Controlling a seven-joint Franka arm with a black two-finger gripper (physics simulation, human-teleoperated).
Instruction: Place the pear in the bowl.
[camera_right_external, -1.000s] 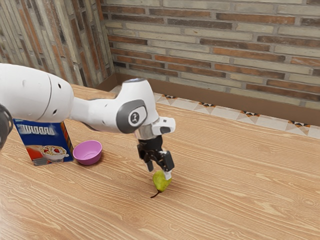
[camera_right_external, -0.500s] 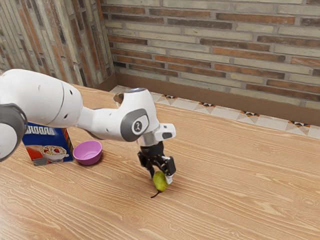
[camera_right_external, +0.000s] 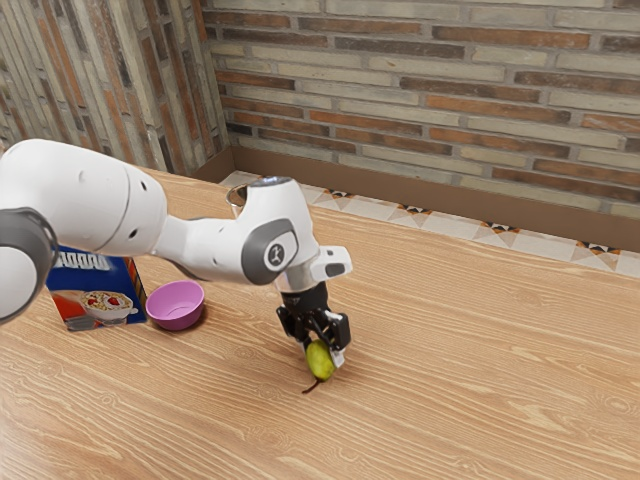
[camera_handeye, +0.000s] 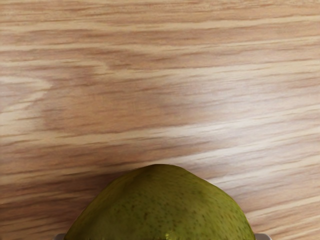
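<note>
My gripper (camera_right_external: 323, 356) points down at the table in the exterior view, shut on the green pear (camera_right_external: 320, 362). One finger touches each side of the pear, and its dark stem points toward the near side of the table. In the wrist view the pear (camera_handeye: 162, 205) is large at the lower edge, with the tips of the gripper (camera_handeye: 163, 237) against its two sides. The pink bowl (camera_right_external: 175, 306) stands upright toward the exterior view's left, apart from the gripper, and nothing shows inside it.
A blue cereal box (camera_right_external: 98, 293) stands beside the bowl, at the exterior view's left, partly behind the arm. A glass-like object (camera_right_external: 237, 196) shows behind the arm. The wooden table (camera_right_external: 480, 350) extends toward the exterior view's right, with a brick wall beyond.
My hand has come down over the pear, and the fingers have closed in on it from both sides. The pear's stem has shifted very slightly. The bowl has stayed where it was.
</note>
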